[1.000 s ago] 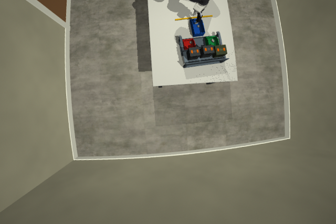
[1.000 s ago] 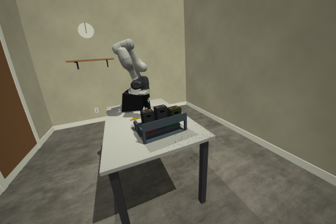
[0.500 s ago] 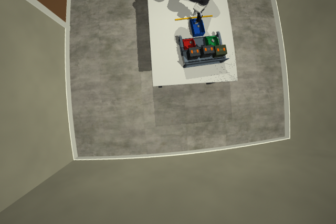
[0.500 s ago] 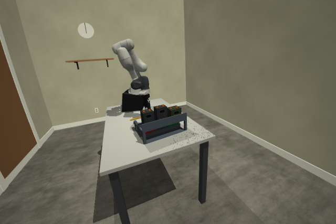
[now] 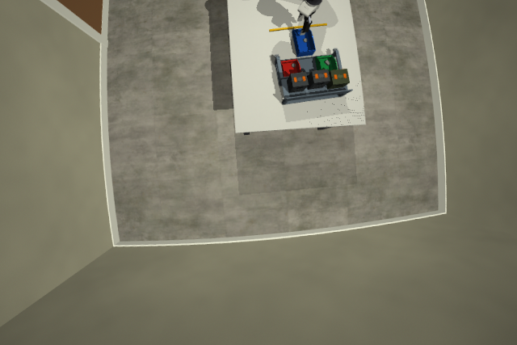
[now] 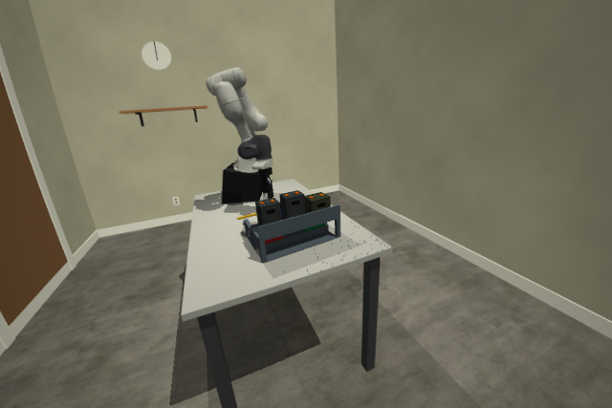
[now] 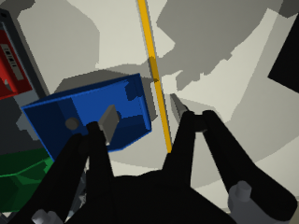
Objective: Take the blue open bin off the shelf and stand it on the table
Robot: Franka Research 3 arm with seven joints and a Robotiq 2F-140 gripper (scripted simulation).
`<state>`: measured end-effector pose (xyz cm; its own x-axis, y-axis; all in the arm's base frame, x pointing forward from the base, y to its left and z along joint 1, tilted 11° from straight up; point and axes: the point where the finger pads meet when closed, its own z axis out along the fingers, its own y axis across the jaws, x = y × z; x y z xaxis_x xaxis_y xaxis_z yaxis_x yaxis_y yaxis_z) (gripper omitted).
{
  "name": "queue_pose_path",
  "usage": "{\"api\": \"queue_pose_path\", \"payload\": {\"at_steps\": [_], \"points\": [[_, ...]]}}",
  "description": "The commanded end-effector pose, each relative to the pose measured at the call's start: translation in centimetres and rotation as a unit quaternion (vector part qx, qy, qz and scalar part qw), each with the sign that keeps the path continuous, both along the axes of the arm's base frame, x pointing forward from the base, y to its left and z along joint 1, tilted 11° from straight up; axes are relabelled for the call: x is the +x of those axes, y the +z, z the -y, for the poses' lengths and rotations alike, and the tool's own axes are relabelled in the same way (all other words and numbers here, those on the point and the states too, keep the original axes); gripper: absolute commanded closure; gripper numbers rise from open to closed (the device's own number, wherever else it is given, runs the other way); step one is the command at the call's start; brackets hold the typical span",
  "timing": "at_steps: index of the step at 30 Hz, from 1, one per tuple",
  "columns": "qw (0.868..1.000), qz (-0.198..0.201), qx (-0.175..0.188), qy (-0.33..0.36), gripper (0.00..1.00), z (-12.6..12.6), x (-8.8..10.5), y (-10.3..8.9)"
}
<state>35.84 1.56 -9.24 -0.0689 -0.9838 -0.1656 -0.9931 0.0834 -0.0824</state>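
The blue open bin [image 5: 299, 47] [image 7: 93, 100] is off the shelf [image 5: 315, 98] [image 6: 298, 222], in front of its open side, with a small grey part [image 5: 304, 39] [image 7: 72, 123] in it. It looks flat on the table; whether its rear edge touches the shelf I cannot tell. My gripper [image 5: 305, 31] [image 6: 269, 193] [image 7: 143, 107] is partly open and holds nothing. One finger is over the bin's inside, the other outside its front wall. The red bin [image 5: 287, 68] [image 7: 23, 83] and green bin [image 5: 322, 60] [image 7: 21, 189] are on the shelf, apparently level.
A yellow strip [image 5: 277, 29] [image 6: 245, 217] [image 7: 162, 100] lies on the table just in front of the blue bin, under the gripper. Three dark boxes with orange marks [image 5: 298, 81] [image 5: 319, 77] [image 5: 340, 77] stand high on the shelf's rear part.
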Motion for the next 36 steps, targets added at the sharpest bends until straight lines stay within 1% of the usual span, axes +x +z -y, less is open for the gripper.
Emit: {"api": "queue_pose_path", "payload": {"at_steps": [1, 12, 13, 17, 29, 30, 34, 36], "points": [[1.000, 0.000, 0.005, 0.009, 0.43, 0.1, 0.0, 2.1], [1.000, 0.000, 0.005, 0.009, 0.43, 0.1, 0.0, 2.1], [1.000, 0.001, 0.004, -0.008, 0.43, 0.4, -0.1, 3.0], [1.000, 0.000, 0.005, 0.009, 0.43, 1.0, -0.5, 7.4], [1.000, 0.000, 0.005, 0.009, 0.43, 1.0, -0.5, 7.4], [0.999, 0.018, 0.000, -0.027, 0.43, 1.0, -0.3, 7.6], [1.000, 0.000, 0.005, 0.009, 0.43, 1.2, -0.7, 8.8], [1.000, 0.000, 0.005, 0.009, 0.43, 1.2, -0.7, 8.8]]}}
